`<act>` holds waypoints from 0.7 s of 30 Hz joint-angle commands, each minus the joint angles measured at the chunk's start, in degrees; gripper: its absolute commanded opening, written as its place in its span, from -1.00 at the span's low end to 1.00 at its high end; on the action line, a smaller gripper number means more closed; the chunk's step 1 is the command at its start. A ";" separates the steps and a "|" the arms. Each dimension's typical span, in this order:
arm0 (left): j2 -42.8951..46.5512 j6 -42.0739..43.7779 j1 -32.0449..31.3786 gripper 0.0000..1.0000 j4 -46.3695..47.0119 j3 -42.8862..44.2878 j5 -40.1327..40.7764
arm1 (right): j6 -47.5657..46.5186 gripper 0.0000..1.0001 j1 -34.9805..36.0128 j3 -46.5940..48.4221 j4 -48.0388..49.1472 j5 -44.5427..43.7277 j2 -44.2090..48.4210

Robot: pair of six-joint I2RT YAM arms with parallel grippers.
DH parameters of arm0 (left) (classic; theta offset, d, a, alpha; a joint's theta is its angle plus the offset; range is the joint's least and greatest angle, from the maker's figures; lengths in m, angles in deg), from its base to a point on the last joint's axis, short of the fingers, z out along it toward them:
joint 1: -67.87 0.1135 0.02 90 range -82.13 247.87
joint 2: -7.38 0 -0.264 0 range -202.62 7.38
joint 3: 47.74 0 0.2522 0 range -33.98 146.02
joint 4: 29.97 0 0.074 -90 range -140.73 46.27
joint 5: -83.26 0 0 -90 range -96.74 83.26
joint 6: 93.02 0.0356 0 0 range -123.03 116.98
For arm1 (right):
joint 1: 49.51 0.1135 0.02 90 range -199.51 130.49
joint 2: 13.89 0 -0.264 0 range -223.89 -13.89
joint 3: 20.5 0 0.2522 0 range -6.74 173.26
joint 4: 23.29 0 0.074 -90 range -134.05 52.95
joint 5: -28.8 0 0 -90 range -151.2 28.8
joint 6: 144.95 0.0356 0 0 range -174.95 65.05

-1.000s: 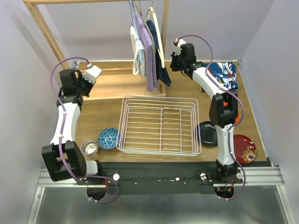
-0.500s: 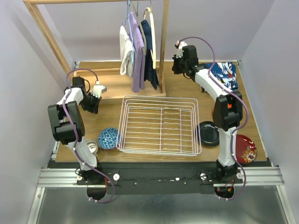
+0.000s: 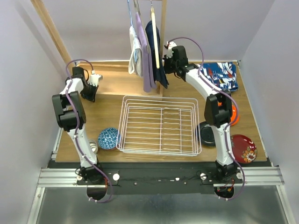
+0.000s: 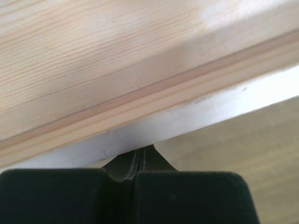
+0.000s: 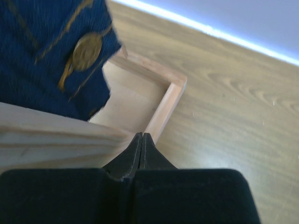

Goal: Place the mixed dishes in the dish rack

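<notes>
Fingers of my left gripper [image 4: 141, 151] are pressed flat together with nothing between them. They sit close against a pale wooden edge that I take for the rim of the wooden tray [image 3: 117, 87] at the far left of the table [image 3: 182, 91]. My right gripper [image 5: 141, 137] is closed on nothing too, its tips over the tray's far right corner, just beside the hem of a navy garment [image 5: 51, 46] hanging there.

Both hands are well away from the work. The dish rack [image 3: 120, 122] stands mid-table, nearer my bases, and I see no dish in it. The blue-patterned bowl [image 3: 108, 138] sits just beside its near left corner, with the cup [image 3: 93, 148] next to it, half hidden behind my left arm [image 3: 78, 135]. The black plate [image 3: 207, 133] lies just beside the rack's right side. The orange plate [image 3: 232, 114] peeks out from behind my right arm [image 3: 222, 135], and the dark red plate [image 3: 245, 148] lies at the near right corner. I cannot find a red-and-white bowl from here.

I expect all of these to be rigid, smooth and breakable, and the glossy plates the most slippery. The plates lie flat, so I judge the rim is the only hold: one finger under the edge, one on top, then tip the plate upright between the tines. For the bowl and the cup I would pinch the wall at the lip, one finger inside.
</notes>
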 commanded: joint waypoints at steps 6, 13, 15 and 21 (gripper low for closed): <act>-8.32 -4.88 -0.75 -1.00 1.71 15.30 1.88 | 0.04 -0.99 5.32 10.93 9.45 -6.02 -7.79; -7.53 -5.75 -1.28 -1.00 1.71 15.74 0.91 | 2.86 -0.99 5.58 19.11 14.20 -10.24 -14.12; -8.23 -5.75 -1.45 -1.00 1.71 16.62 0.91 | 2.77 -0.99 5.76 19.81 15.43 -11.03 -15.44; -9.55 -5.49 -3.30 -1.00 1.54 18.64 -0.06 | 0.84 -0.99 6.02 21.22 17.62 -15.75 -16.94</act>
